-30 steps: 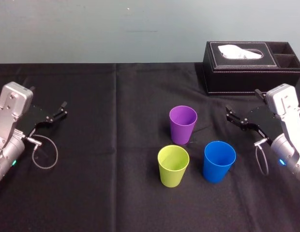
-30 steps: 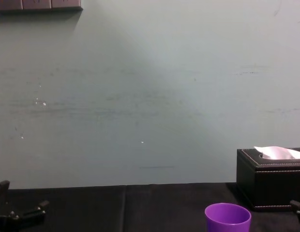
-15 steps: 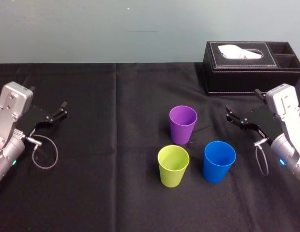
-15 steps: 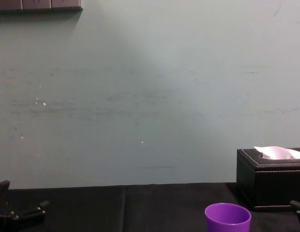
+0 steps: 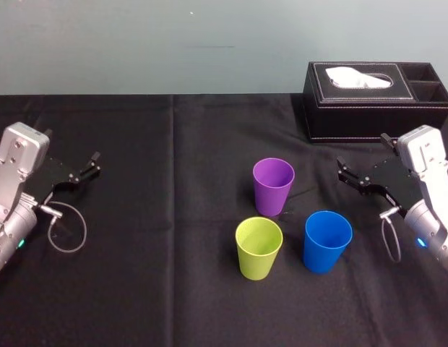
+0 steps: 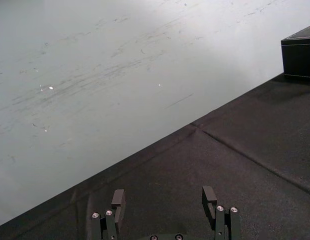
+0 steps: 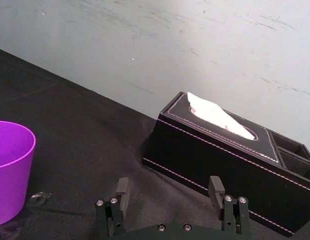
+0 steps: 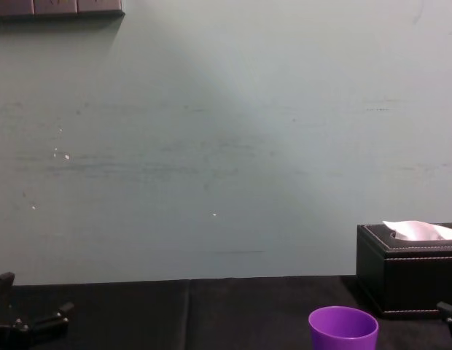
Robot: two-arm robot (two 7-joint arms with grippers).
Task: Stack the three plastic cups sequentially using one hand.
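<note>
Three cups stand upright and apart on the black cloth: the purple cup [image 5: 273, 185] farthest from me, the yellow-green cup [image 5: 259, 247] in front of it, and the blue cup [image 5: 327, 241] to that one's right. The purple cup [image 7: 10, 170] also appears in the right wrist view and the chest view [image 8: 343, 329]. My right gripper [image 5: 343, 170] hovers open and empty, right of the purple cup and behind the blue one; its fingers [image 7: 122, 189] stand wide apart. At the table's left side my left gripper [image 5: 94, 163] rests open, fingers [image 6: 118, 199] spread with nothing between them.
A black leather tissue box [image 5: 376, 100] with a white tissue stands at the back right, just behind the right gripper. A loose cable loop [image 5: 66, 230] hangs by the left wrist. Bare black cloth [image 5: 166, 217] stretches between the left gripper and the cups.
</note>
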